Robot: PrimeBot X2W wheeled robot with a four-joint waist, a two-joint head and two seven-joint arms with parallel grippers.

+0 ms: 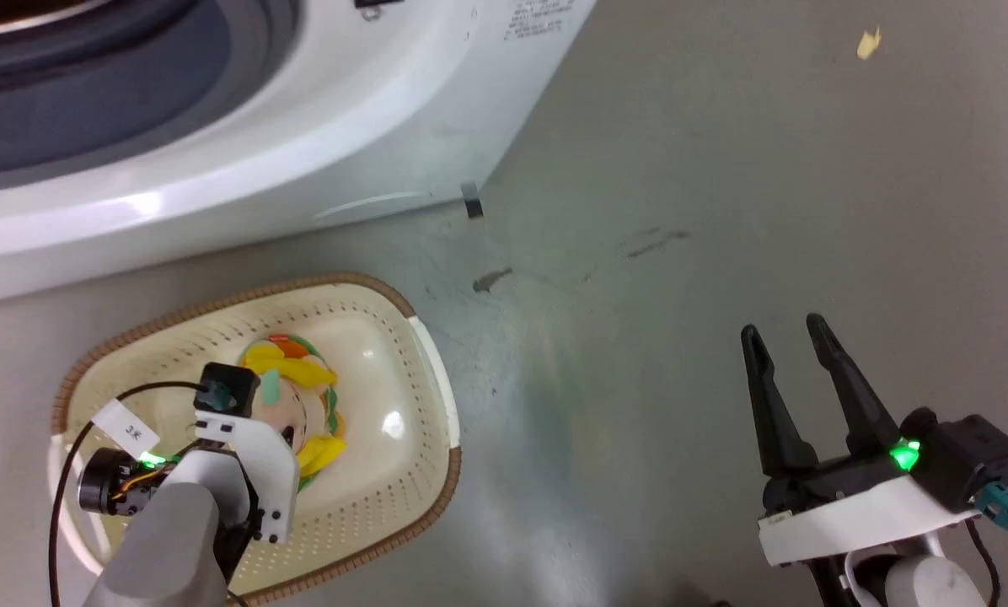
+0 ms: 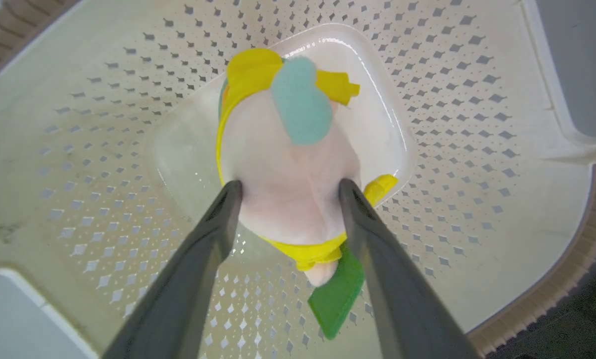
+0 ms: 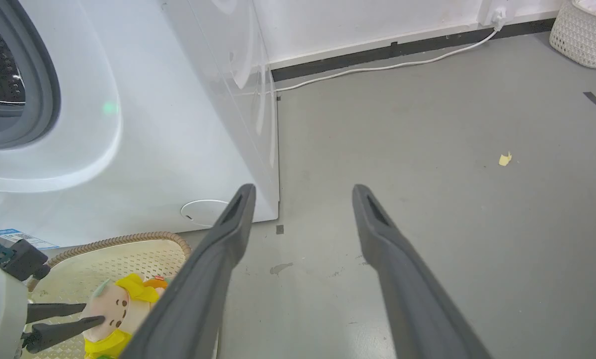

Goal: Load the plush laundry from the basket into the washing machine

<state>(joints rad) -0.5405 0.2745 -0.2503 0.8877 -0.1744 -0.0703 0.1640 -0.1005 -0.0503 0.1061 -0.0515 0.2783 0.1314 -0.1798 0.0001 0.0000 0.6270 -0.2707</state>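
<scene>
The basket [image 1: 217,324] stands on the grey floor [image 1: 723,169] just in front of the washing machine [image 1: 302,126], with its brown woven-look rim close to the white front panel. It holds the plush laundry [image 1: 297,396], which sits over the middle of the glossy bottom, ringed by the perforated cream walls. The washer's opening shows a grey gasket and a sliver of steel drum in the right wrist view; what the drum holds cannot be made out.

The toy has a pale peach-pink body wrapped in bright yellow bands, with a soft mint-green patch on top, a flat dark-green piece at one end and a touch of orange. Small dark dots mark its face in the right wrist view.

The left pincer [image 2: 289,187] reaches down into the basket and straddles the toy, one dark open finger on each side of the pale body. It is unclear whether the toy rests on the basket bottom or is slightly above it.

The right pincer [image 1: 782,327] is well apart from the basket, above bare floor, its fingers spread with nothing between them.
</scene>
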